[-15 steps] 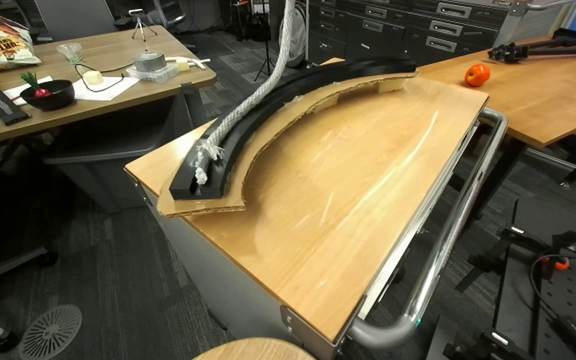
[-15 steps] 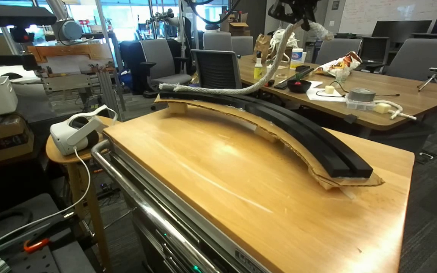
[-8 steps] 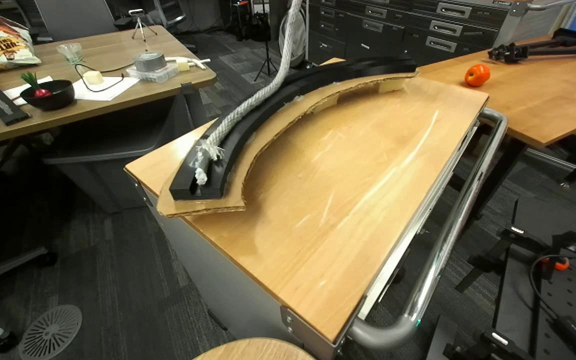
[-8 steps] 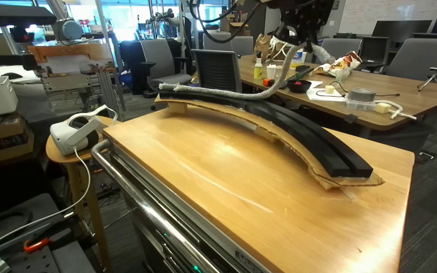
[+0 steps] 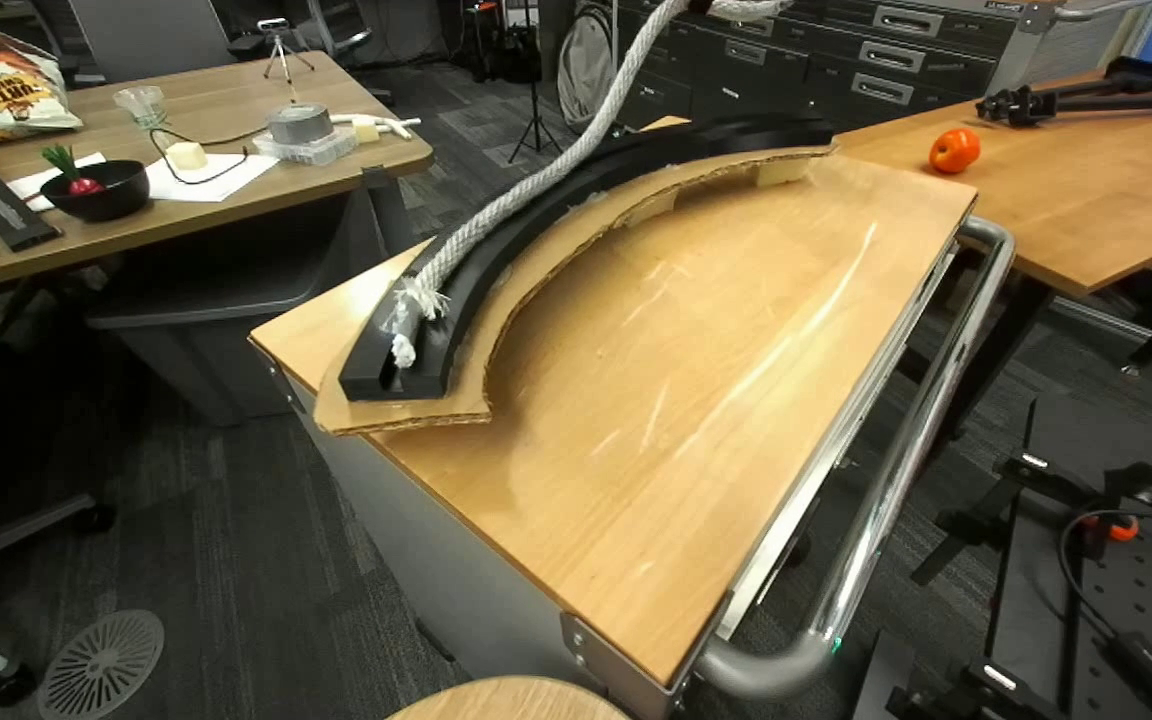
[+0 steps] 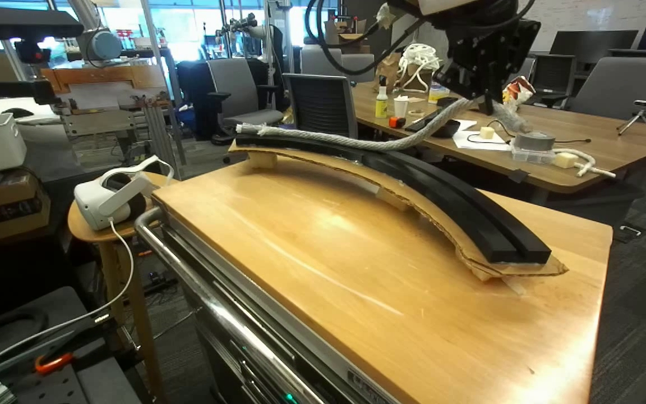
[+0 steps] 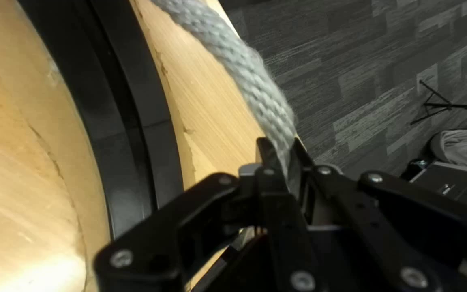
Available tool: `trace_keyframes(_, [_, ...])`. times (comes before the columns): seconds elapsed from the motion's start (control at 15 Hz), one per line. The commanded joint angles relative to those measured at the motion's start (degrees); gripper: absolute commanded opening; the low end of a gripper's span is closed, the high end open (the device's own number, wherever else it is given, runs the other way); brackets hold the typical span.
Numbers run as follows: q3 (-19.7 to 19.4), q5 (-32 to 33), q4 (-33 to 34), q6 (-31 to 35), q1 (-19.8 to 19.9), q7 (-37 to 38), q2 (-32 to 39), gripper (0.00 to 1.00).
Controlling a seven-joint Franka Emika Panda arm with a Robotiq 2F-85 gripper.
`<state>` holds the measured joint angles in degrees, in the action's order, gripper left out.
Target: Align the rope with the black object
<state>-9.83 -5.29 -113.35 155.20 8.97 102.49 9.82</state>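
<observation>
Hanging in the air off the outer curve of the black strip (image 6: pixel 463 216), the claw (image 7: pixel 282 148) was clamped from both sides on the pale braided rope (image 7: pixel 258 83), near one of its ends. A short tail (image 6: pixel 512 116) (wrapped, by the look of it, in something clear and crinkled) poked out past the claw in an exterior view. On the other side the rope sagged away, dipped to the black strip and followed its arc to a frayed knot (image 5: pixel 421 297) and a pale tip, lying over the strip near that end. Whether this stretch sat down inside the groove (image 7: pixel 130 109) I could not tell. Closer to the claw the rope ran apart from the strip: seen from the wrist, it passed outside the curve, above bare wood and the edge of the surface (image 5: pixel 686 380). The rest of the strip bent onward with its groove showing. Beneath lay a curved cardboard sheet (image 5: pixel 416 415), propped above the surface on small blocks (image 6: pixel 262 160). Well apart, a tomato-like object (image 5: pixel 955 150) sat on a neighbouring surface (image 5: pixel 1086 190), and a white headset (image 6: pixel 110 199) rested on a round stool (image 6: pixel 88 232) near a bright metal handle (image 5: pixel 891 500).
</observation>
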Motion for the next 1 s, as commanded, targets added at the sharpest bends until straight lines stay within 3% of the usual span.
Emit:
trace_keyframes(0.0, [-2.9,2.9,4.2,-4.5,-0.8,2.6,1.9,0.03])
trace_keyframes(0.47, [-3.1,3.2,5.5,-9.2,-1.2,2.8,2.6,0.03])
trace_keyframes(0.93, [-0.8,-6.1,8.8,-13.9,-0.7,2.0,1.5,0.03])
